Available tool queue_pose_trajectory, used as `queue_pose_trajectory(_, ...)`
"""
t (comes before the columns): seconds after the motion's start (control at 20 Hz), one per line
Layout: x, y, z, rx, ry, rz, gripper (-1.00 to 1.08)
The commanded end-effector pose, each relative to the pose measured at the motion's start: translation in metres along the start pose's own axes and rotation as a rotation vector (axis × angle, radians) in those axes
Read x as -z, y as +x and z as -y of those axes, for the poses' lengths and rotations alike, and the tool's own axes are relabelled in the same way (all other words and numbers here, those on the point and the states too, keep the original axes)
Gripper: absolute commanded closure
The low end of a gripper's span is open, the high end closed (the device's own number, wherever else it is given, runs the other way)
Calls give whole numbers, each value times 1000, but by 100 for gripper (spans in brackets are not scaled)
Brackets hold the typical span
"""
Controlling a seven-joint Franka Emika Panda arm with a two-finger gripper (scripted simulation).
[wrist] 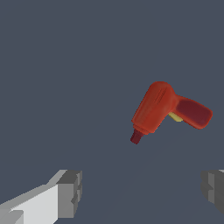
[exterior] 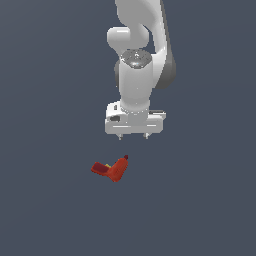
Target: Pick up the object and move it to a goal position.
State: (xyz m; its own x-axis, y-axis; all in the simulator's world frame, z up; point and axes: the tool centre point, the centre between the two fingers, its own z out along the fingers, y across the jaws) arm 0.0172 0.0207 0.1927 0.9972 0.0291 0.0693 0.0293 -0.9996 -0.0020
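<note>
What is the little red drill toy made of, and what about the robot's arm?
The toy drill looks like smooth, slightly glossy plastic: red-orange body, darker red handle, yellowish trigger spot. The robot arm looks like smooth white plastic or painted metal; being a render, I can't be sure.

Object (exterior: pixel 112 169): red-orange body, dark red handle end, dark red tip at nose, small yellowish spot where two limbs meet. Same colours in wrist view (wrist: pixel 168 109); faint lengthwise ridges shade orange body darker in stripes.

Gripper (exterior: pixel 133 137): white housing, small dark slot on front face; jaws grey. In wrist view, finger pads (wrist: pixel 70 193) mid-grey on white finger.

Arm (exterior: pixel 137 60): glossy white, dark grey at joint seams, grey speckled disc on top.

Surface (exterior: pixel 45 210): plain flat slate blue-grey, no pattern.
</note>
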Motion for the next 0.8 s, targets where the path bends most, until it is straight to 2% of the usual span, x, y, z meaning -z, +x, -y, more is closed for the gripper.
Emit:
queue_pose_trajectory(0.0, 0, 0, 0, 0, 0, 0, -100)
queue_pose_trajectory(0.3, 4, -1, 14, 30, -4, 1, -100)
queue_pose_trajectory(0.75, -2, 3, 11, -1, -10, 21, -100)
